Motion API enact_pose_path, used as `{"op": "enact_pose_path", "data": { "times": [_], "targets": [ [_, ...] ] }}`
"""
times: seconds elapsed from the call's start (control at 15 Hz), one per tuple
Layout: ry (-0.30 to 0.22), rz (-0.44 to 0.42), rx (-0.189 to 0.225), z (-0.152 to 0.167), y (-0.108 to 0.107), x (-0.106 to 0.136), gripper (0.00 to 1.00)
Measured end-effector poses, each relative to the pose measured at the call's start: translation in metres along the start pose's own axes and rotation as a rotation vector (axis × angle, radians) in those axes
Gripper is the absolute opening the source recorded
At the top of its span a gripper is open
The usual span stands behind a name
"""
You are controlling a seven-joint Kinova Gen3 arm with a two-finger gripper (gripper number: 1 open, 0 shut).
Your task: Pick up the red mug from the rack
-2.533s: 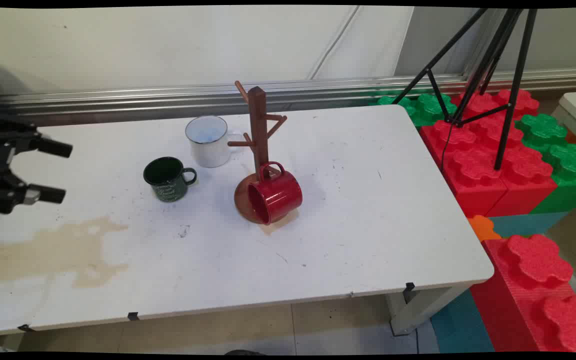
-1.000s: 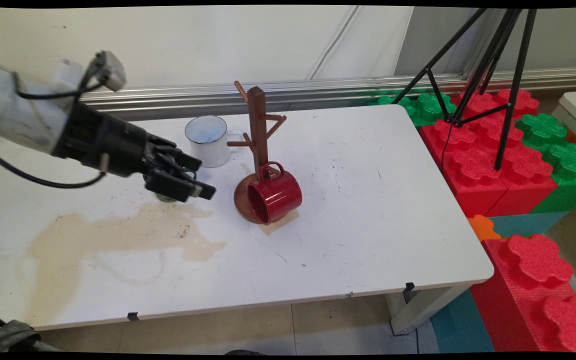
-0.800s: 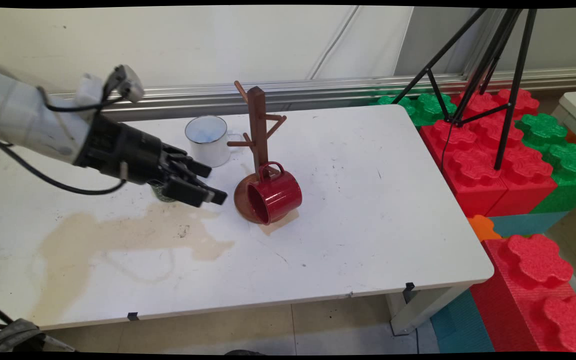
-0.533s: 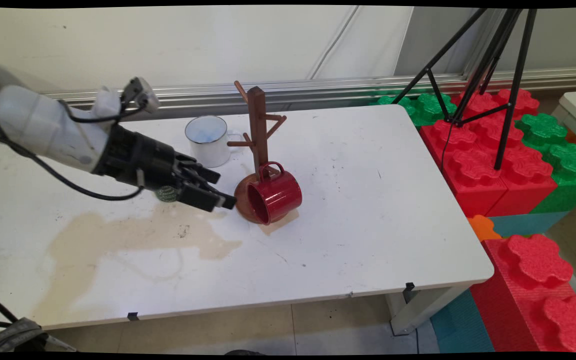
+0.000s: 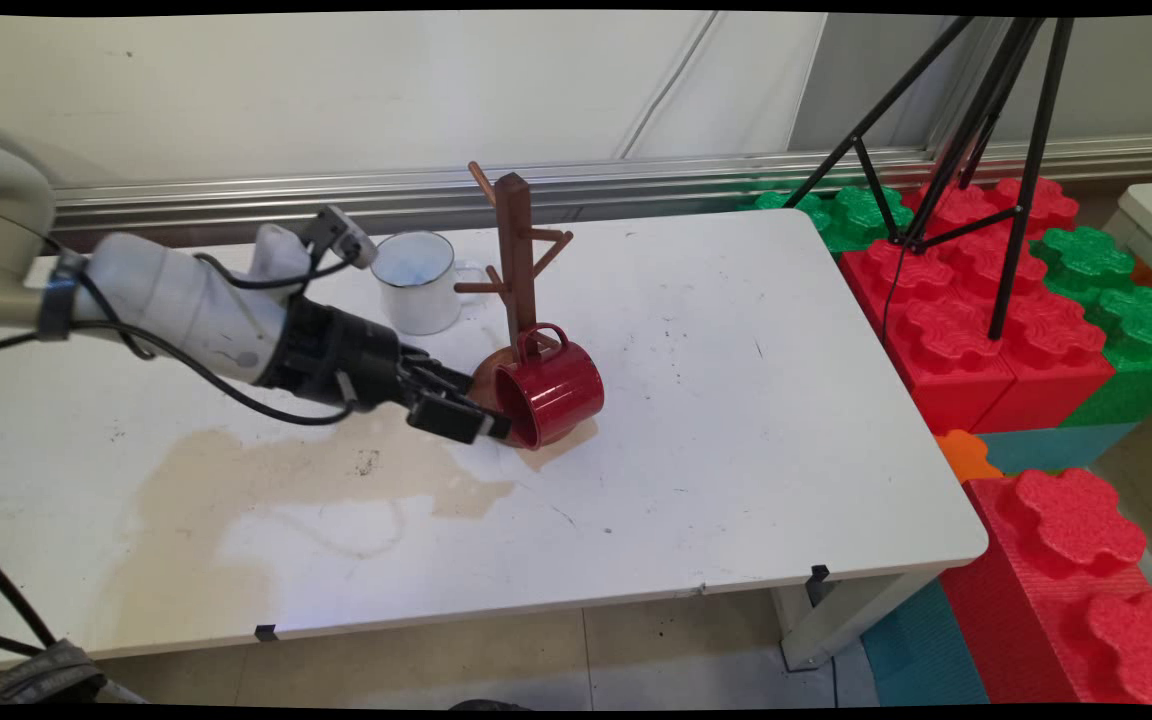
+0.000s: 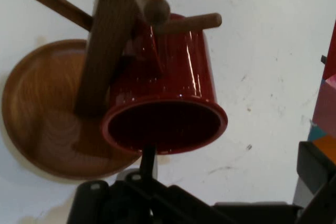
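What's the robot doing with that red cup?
The robot's black gripper is open and right at the mouth of the red mug. The mug hangs sideways by its handle on a peg low on the brown wooden mug tree, over the round base. A white mug stands behind on the white table.

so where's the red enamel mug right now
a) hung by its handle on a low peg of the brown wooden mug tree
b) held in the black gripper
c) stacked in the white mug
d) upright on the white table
a: the red enamel mug hangs tilted by its handle from a low peg of the brown wooden mug tree, mouth toward the black gripper.
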Motion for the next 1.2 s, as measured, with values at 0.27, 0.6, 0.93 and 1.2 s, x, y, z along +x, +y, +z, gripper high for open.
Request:
{"op": "enact_pose_path", "data": {
  "times": [0.27, 0.6, 0.93, 1.2],
  "targets": [
    [0.015, -0.045, -0.001, 0.020, 0.003, -0.005, 1.00],
    [0.046, -0.081, 0.005, 0.039, 0.007, -0.009, 1.00],
    [0.078, -0.098, 0.005, 0.057, 0.012, -0.011, 1.00],
    [0.104, -0.091, 0.007, 0.067, 0.014, -0.010, 1.00]
  ]
}}
